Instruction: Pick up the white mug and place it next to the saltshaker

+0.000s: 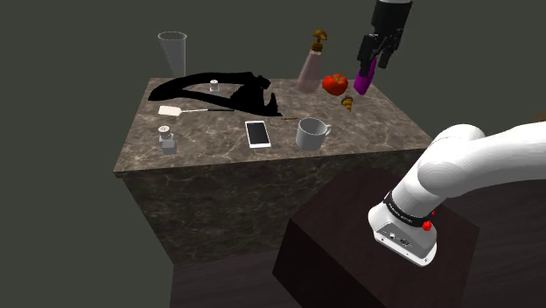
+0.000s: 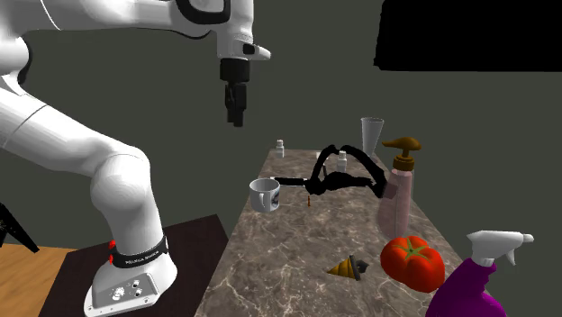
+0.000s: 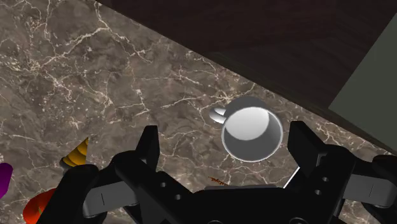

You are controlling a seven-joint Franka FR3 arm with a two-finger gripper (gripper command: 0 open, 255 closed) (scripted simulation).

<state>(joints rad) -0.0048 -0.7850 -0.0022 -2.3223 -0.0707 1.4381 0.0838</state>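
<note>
Mug (image 1: pixel 311 133) upright on the table (image 1: pixel 385 122), close to the edge nearest the stand (image 1: pixel 350 245), handle toward the shoulder view's right, untouched. Just beside it, a phone (image 1: pixel 257 133) lying flat. Farther along that edge, a shaker (image 1: pixel 166 138); a second shaker (image 1: pixel 214 85) near the back. Cannot tell which holds salt. High above, gripper (image 3: pixel 224 135) spread wide and empty; from the wrist, mug framed between the fingers, well below, not held.

Likely trouble from here:
- Descending off-centre: a fingertip on the rim or handle, mug tipped or pushed over the near edge.
- Closing across the handle: skewed grip, mug twisting in the lift.
- Carrying low toward a shaker: phone clipped, or the shaker knocked over on set-down.
- Choosing the wrong shaker.
</note>
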